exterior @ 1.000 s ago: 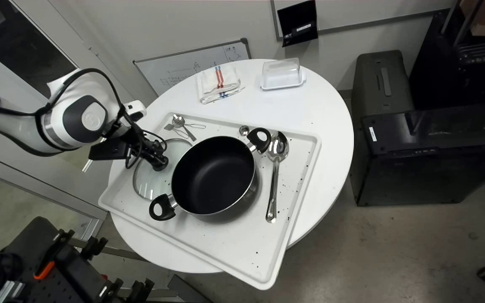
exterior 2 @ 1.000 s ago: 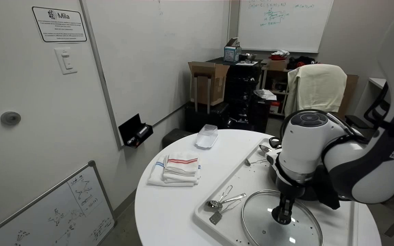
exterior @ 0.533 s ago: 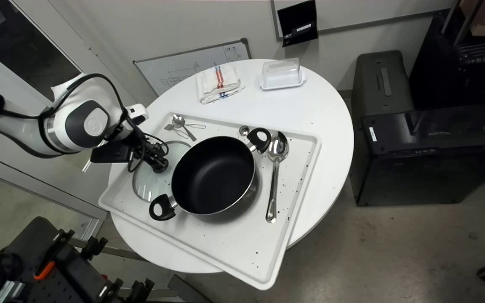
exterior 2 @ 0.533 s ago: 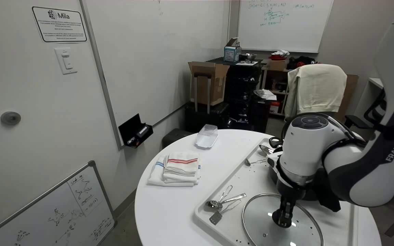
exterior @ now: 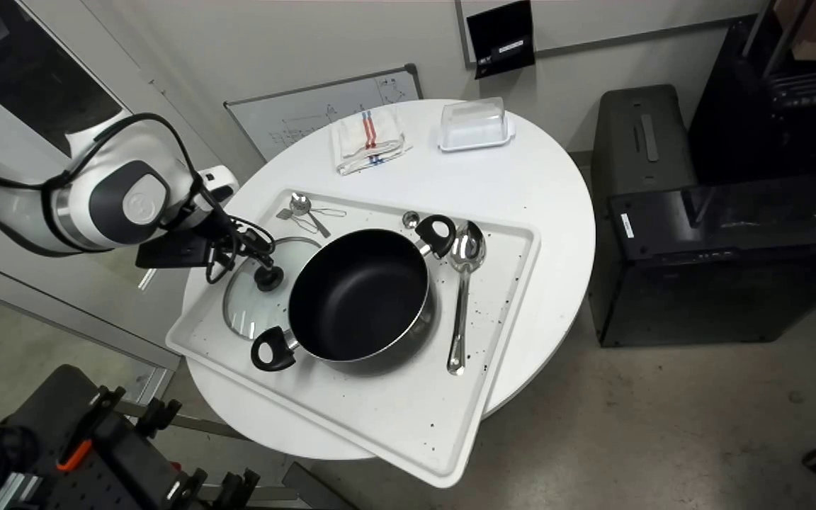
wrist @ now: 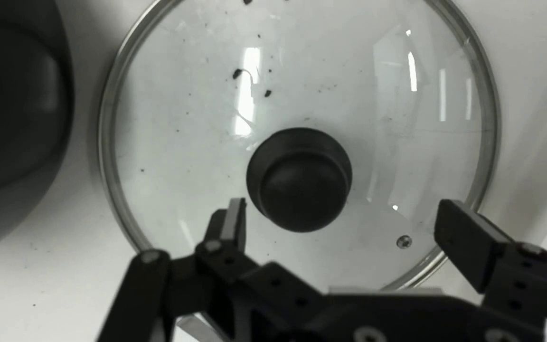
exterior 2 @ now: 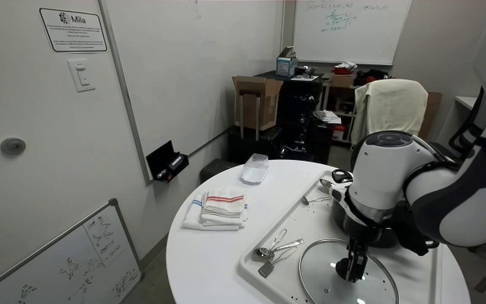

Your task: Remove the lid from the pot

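The lid (wrist: 183, 118), clear glass with a metal rim, lies on the tray (exterior: 351, 411) beside the pot. Its black knob (wrist: 304, 185) points up and shows in all views. The black pot (exterior: 397, 356) stands uncovered on the same tray, its dark inside bare; only its edge shows at the left of the wrist view. My gripper (wrist: 342, 206) is open above the lid, close to the knob and holding nothing. In the wrist view the knob sits just past the fingertips, nearer the left one. In an exterior view the arm hides most of the pot (exterior 2: 339, 215).
A large spoon (exterior: 461, 297) lies beside the pot, and several small utensils (exterior: 305, 212) lie near the tray's edge. The pot's handles (exterior: 273, 350) stick out on two sides. Folded towels (exterior: 369, 138) and a clear-covered dish (exterior: 475, 126) stand on the table outside the tray.
The lid has sunk slightly onto the tray. My gripper, earlier shut on the knob, has opened and drawn back from it; the lid stays in place.
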